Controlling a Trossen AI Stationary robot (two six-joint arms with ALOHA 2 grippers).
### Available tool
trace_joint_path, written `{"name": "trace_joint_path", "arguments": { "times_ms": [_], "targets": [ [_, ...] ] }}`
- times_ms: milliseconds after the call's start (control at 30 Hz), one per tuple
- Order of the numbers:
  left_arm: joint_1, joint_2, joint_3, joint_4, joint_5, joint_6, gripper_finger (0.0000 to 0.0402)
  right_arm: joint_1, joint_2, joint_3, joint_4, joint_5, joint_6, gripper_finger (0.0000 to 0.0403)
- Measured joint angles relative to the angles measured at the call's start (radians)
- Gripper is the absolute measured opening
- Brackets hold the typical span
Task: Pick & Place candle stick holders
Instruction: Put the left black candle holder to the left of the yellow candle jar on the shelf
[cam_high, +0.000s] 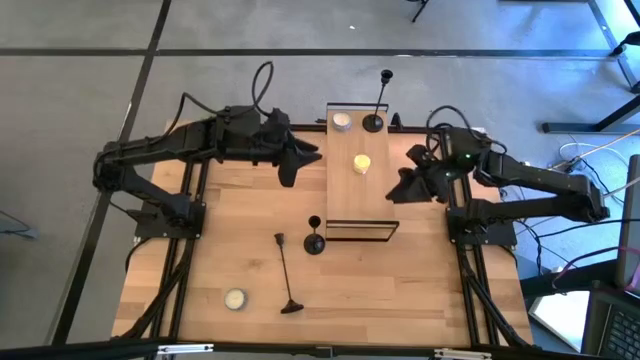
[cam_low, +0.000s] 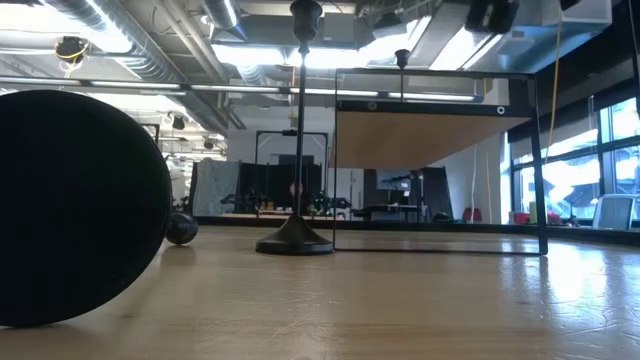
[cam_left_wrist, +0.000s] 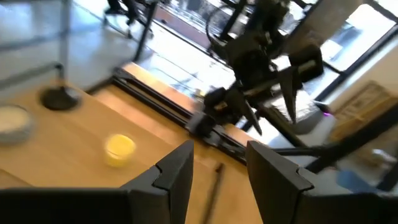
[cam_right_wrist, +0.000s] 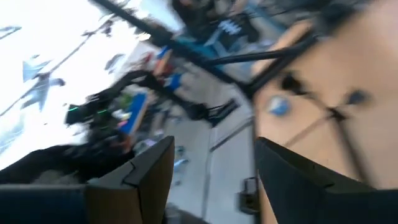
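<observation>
One tall black candle stick holder (cam_high: 373, 122) stands by its round base on the far end of the raised wooden shelf (cam_high: 345, 200). A second tall holder (cam_high: 314, 241) stands on the table at the shelf's near left corner and also shows in the low view (cam_low: 296, 238). Another tall holder (cam_high: 286, 272) lies on its side on the table near the front edge, its base (cam_low: 70, 210) facing the low camera. My left gripper (cam_high: 303, 165) is open and empty, left of the shelf. My right gripper (cam_high: 405, 176) is open and empty, right of the shelf.
A white candle (cam_high: 342, 122) and a yellow candle (cam_high: 361, 163) sit on the shelf. Another white candle (cam_high: 235, 298) lies on the table near the front left. The shelf's black frame (cam_low: 540, 160) stands mid-table. There is bare wood to the shelf's left and right.
</observation>
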Motion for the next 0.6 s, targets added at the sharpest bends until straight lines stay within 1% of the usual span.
{"name": "trace_joint_path", "arguments": {
  "times_ms": [100, 200, 300, 433, 600],
  "targets": [
    [-0.045, 0.000, 0.000, 0.000, 0.014, -0.077, 0.0143, 0.053, -0.001, 0.000, 0.134, -0.041, 0.045, 0.0227],
    [-0.095, 0.009, 0.000, 0.008, 0.022, -0.169, 0.0143, 0.110, -0.001, 0.000, 0.284, -0.047, 0.089, 0.0227],
    [-0.150, 0.028, 0.000, 0.007, 0.043, -0.238, 0.0143, 0.160, -0.002, 0.000, 0.419, -0.035, 0.095, 0.0227],
    [-0.223, 0.071, 0.001, 0.022, 0.074, -0.332, 0.0143, 0.193, -0.002, 0.000, 0.550, 0.000, 0.095, 0.0227],
    [-0.298, 0.145, 0.001, 0.065, 0.201, -0.447, 0.0143, 0.212, -0.002, 0.000, 0.625, 0.014, 0.087, 0.0227]
  ]
}}
